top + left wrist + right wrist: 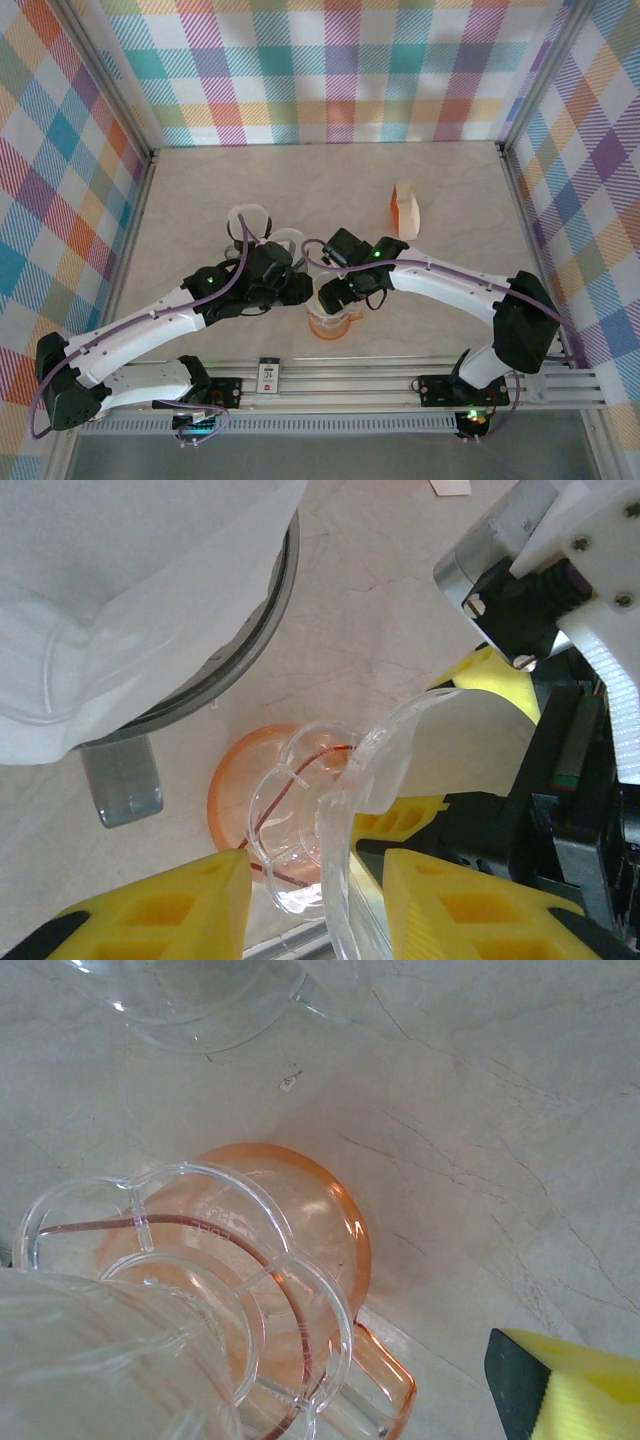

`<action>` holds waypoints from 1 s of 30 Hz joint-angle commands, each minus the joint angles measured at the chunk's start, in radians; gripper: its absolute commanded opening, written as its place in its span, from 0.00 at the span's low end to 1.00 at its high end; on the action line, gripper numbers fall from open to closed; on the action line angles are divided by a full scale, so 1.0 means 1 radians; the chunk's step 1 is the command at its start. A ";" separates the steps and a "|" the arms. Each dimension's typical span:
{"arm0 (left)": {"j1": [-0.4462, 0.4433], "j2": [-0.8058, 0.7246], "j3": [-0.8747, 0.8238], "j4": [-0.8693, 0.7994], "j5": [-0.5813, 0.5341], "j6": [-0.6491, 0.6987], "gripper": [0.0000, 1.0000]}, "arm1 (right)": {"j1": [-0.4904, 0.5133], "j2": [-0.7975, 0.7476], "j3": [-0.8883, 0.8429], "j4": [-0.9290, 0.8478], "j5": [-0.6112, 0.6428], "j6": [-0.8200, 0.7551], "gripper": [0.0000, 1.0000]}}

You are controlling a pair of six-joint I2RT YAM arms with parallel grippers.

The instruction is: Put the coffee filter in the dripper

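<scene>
The left pincer (315, 880) has yellow fingers (160, 905), black farther back. Between them the dripper (340, 780) is clear; past it the cup (230, 780) is see-through orange with a red line. Up-left of the pincer, the paper (120, 590) is white, the handle (120, 780) grey. The table (380, 610) is beige, marble-veined; the walls (320, 70) are pastel plaid

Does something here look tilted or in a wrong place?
Yes. The dripper lies tilted over the cup, not upright; the filter lies apart, outside it.
</scene>
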 commanded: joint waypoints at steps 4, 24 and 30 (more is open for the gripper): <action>-0.007 0.011 -0.022 0.017 0.024 -0.006 0.36 | 0.011 0.008 -0.009 0.004 0.010 0.007 0.86; -0.008 0.016 -0.023 -0.023 0.021 -0.009 0.27 | 0.009 -0.015 -0.004 0.015 0.037 0.038 0.88; -0.007 0.028 -0.011 -0.031 0.020 -0.007 0.30 | 0.009 -0.005 -0.030 0.038 0.035 0.050 0.88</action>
